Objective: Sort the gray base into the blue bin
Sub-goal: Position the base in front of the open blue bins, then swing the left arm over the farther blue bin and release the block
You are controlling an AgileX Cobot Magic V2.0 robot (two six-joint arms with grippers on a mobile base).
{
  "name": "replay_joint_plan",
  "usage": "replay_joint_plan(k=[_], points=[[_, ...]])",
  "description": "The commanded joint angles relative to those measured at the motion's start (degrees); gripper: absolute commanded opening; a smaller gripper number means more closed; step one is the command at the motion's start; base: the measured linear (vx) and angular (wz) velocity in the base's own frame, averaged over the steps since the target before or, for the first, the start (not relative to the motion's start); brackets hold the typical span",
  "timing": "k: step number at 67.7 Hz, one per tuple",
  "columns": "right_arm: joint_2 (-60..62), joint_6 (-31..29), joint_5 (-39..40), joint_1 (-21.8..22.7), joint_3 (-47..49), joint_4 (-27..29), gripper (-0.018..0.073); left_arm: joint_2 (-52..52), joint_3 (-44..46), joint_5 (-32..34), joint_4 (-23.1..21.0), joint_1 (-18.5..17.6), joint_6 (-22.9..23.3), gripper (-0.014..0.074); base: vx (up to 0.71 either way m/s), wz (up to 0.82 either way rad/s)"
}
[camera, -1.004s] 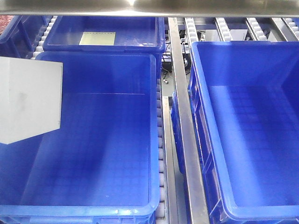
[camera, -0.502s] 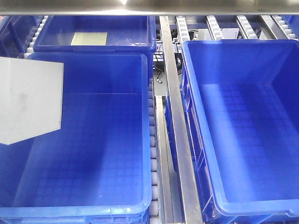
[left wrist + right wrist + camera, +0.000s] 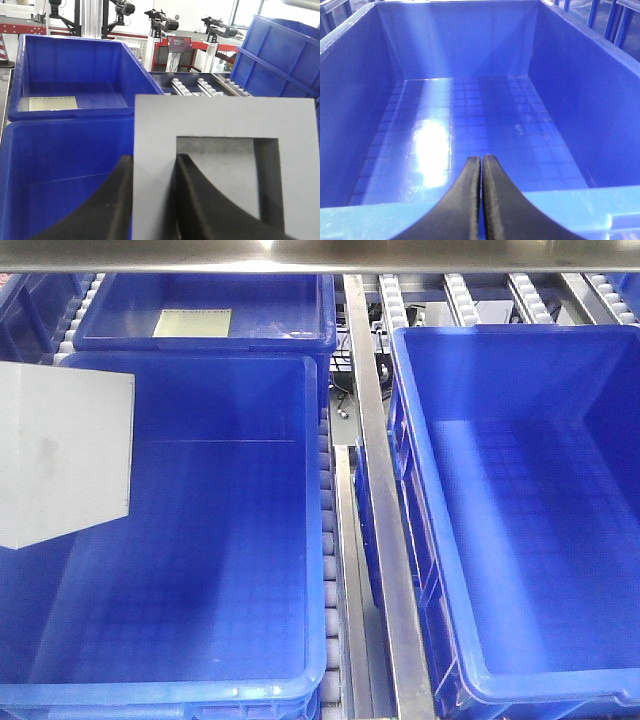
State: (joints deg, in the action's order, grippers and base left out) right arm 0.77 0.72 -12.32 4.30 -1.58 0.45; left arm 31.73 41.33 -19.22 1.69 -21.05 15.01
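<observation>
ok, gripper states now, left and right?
Left gripper: shut on the base, one finger in its recess.
Right gripper: shut, holding nothing.

Smaller blue tote (image 3: 280,295) at 11 o'clock holds a pale yellowish sheet (image 3: 192,323) flat on its floor. Steel rail (image 3: 385,520) runs from 12 to 6 o'clock, with a roller track (image 3: 327,570) just beside it.

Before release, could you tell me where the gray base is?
The gray base is at the front view's left edge, over the blue bin's left side, held by the left gripper.
</observation>
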Motion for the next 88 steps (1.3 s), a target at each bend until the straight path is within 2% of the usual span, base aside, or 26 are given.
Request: replay_joint_plan(k=[1,38,46,50,58,71,79,88], points=[[0.50,-0.72,3.89,0.28,-0.12,-0.45,-0.0005,0.01,2.18,6.39,-0.28,0.10,0.72,0.0004,0.00,0.00],[0.50,-0.72,3.89,0.28,-0.12,-0.45,-0.0005,0.01,2.18,7.35,-0.28,0.10,0.72,0.0004,0.00,0.00],[0.50,-0.72,3.89,0.28,-0.12,-0.45,-0.0005,0.05,2.18,7.19,-1.69,0.10,0.66,0.0004,0.00,0.00],[0.50,-0.72,3.89,0.28,-0.12,-0.45,-0.0005,0.50,2.24,6.25,-2.53,0.10,-0.94,0.0004,0.00,0.00],[0.50,-0.72,3.89,0.28,-0.12,-0.45,-0.0005,2.44,2.24,6.23,-9.63,-0.91,-7.69,0.0004,0.00,0.00],[0.50,-0.72,3.89,0.28,-0.12,-0.45,-0.0005,7.98,2.24,6.78,-26.33,-5.46,-23.78,0.0004,0.00,0.00],[0.50,-0.72,3.89,0.28,-0.12,-0.45,-0.0005,12.29,2.24,9.04,-35.61,-9.08,-31.71,0.0004,0.00,0.00],[0.50,-0.72,3.89,0.28,-0.12,-0.45,-0.0005,18.12,2.24,14.15,-42.08,-15.07,-38.32,0.0004,0.00,0.00]])
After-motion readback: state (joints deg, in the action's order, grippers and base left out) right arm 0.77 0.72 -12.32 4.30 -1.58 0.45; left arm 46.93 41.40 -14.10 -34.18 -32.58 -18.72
